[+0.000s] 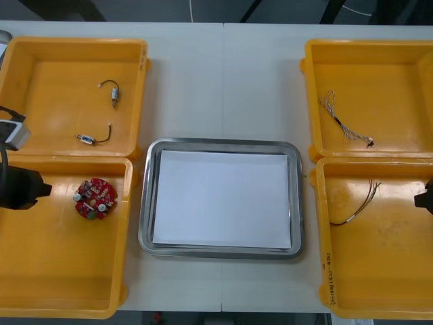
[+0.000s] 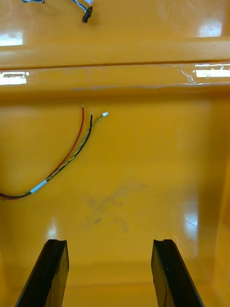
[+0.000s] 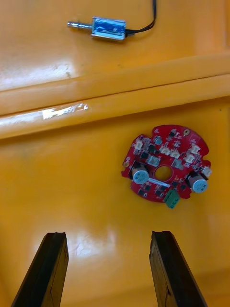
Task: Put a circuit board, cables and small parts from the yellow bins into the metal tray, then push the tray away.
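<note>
Left claw [image 3: 108, 235], spread, hovers short of the round red circuit board [image 3: 165, 169]; closing here could miss it. Right claw [image 2: 109, 242], also spread, waits well apart from the board.

Light table [image 1: 223, 88], dark floor [image 1: 149, 9] beyond.

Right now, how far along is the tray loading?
Nothing is done: the tray is empty. Both grippers are open, the left gripper beside the circuit board, the right gripper near the red and yellow cable. Left: every pick, including the small metal parts and twisted cable, then the push.
</note>
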Robot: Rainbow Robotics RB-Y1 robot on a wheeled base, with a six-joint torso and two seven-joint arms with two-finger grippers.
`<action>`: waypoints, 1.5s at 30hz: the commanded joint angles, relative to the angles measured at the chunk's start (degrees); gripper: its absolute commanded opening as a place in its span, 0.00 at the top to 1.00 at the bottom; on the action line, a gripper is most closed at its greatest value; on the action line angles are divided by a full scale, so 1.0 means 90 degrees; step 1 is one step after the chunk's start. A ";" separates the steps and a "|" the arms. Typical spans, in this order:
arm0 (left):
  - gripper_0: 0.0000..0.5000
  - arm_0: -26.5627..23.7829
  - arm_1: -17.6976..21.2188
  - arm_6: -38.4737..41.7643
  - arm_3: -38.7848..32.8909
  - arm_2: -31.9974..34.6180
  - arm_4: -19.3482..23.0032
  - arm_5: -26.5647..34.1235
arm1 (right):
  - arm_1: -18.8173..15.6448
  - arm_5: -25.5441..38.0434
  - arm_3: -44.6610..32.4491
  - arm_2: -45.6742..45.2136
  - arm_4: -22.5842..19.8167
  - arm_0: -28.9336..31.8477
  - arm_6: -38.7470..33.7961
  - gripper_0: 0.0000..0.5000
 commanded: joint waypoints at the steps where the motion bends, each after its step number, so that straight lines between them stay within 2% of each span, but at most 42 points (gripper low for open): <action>1: 0.00 0.0399 0.0433 0.0069 -0.0041 -0.0204 0.0031 -0.0506 | -0.0058 0.0011 -0.0397 -0.0187 0.0056 0.0343 -0.0346 0.00; 7: 0.00 0.0653 0.0736 0.0021 0.0018 -0.0526 0.0002 -0.1238 | -0.0029 0.0011 -0.0720 -0.0148 -0.0061 0.0509 -0.1177 0.00; 10: 0.00 0.0672 0.0833 0.0001 0.0116 -0.0741 -0.0027 -0.1570 | 0.0128 0.0011 -0.0739 -0.0118 -0.0139 0.0479 -0.1655 0.00; 21: 0.00 0.0545 0.0873 -0.0028 0.0545 -0.1464 -0.0359 -0.2439 | 0.0372 0.0011 -0.0905 0.0194 -0.0237 0.0323 -0.3100 0.00; 26: 0.00 0.0379 0.0873 0.0011 0.0614 -0.1776 -0.0613 -0.2517 | 0.0469 0.0011 -0.0944 0.0487 -0.0227 0.0245 -0.3911 0.00; 38: 0.00 0.0038 0.0833 0.0001 0.0917 -0.2157 -0.0623 -0.2879 | 0.0411 0.0011 -0.0788 0.1376 -0.0198 -0.0312 -0.5522 0.00; 45: 0.00 -0.0040 0.0824 0.0011 0.0995 -0.2216 -0.0623 -0.2967 | 0.0343 0.0011 -0.0427 0.1708 0.0017 -0.0663 -0.6079 0.00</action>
